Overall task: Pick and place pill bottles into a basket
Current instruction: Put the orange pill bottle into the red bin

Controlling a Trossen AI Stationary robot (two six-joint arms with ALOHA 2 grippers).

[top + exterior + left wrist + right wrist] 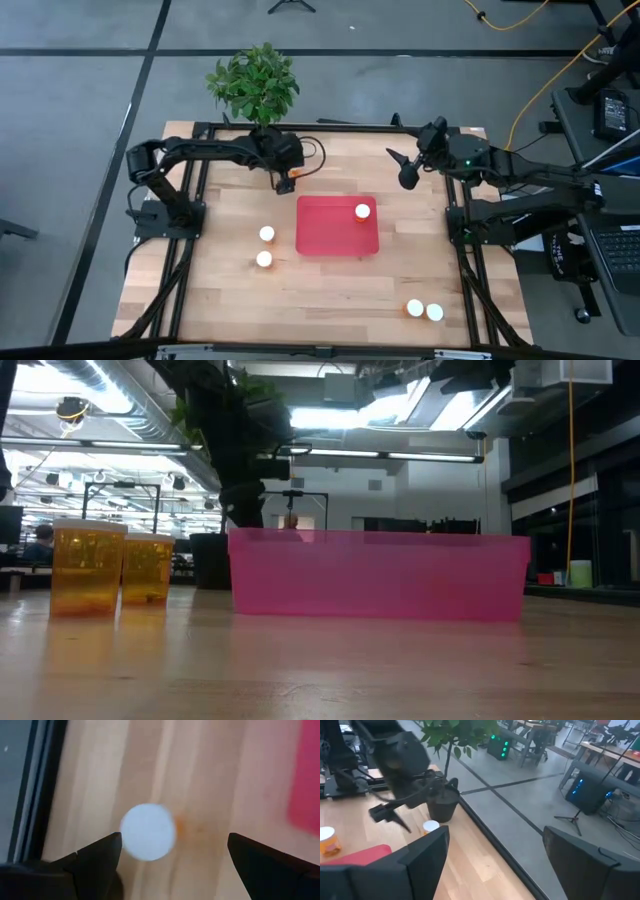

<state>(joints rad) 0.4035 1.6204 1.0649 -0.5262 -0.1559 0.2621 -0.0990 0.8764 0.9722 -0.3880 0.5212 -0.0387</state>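
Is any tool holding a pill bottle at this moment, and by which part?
Nothing is held. The left tool is open above a pill bottle, not touching it; the right tool is open and empty.

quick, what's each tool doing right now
left tool: open, empty, above a pill bottle standing on the table.
right tool: open, empty.

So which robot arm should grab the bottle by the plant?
The left. Its open hand hovers right over that bottle. The right hand is also open but hangs off past the red tray.
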